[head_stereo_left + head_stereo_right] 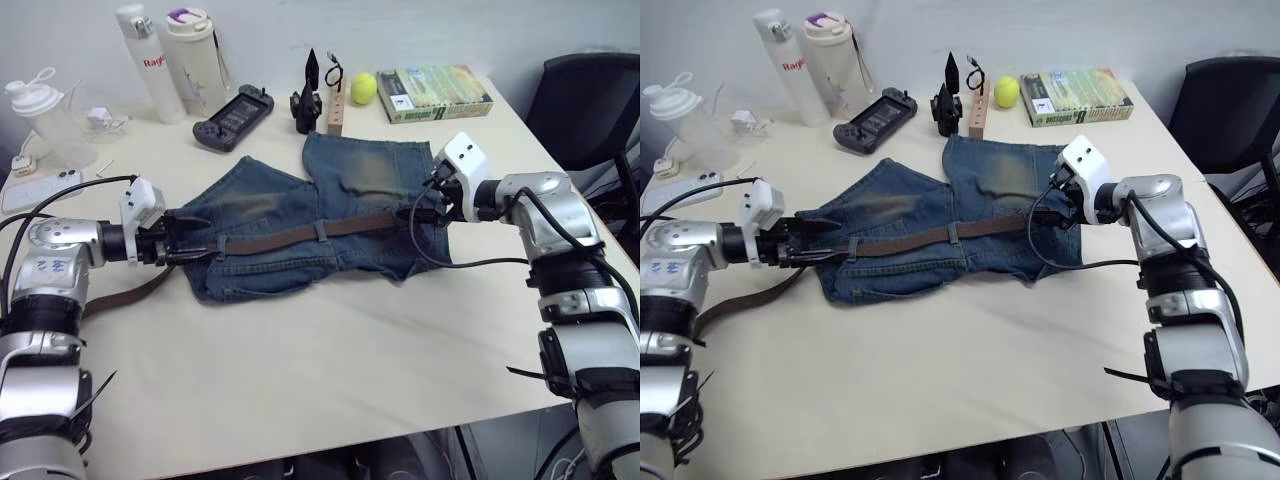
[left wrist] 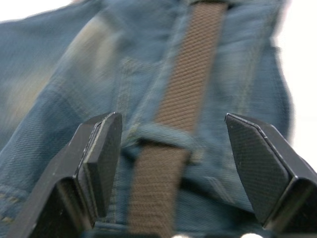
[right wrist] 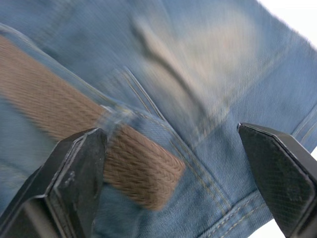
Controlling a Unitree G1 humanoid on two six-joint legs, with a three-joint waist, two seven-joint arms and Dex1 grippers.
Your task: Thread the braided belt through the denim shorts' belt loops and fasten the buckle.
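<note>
The denim shorts (image 1: 300,205) lie flat in the middle of the table. The braided belt (image 1: 300,235) runs along their waistband under a belt loop (image 1: 321,231), and its loose end trails off the left side (image 1: 130,293) under my left arm. My left gripper (image 1: 196,248) is open at the shorts' left end, its fingers either side of the strap (image 2: 171,168) and a belt loop (image 2: 166,136). My right gripper (image 1: 420,214) is open over the right end, where the strap's end (image 3: 143,178) comes out of a loop (image 3: 117,117). The buckle is out of view.
Along the back of the table stand two bottles (image 1: 150,60), a game controller (image 1: 233,117), a black holder and wooden block (image 1: 337,110), a yellow ball (image 1: 363,87) and a green box (image 1: 434,93). A black chair (image 1: 590,100) is at the right.
</note>
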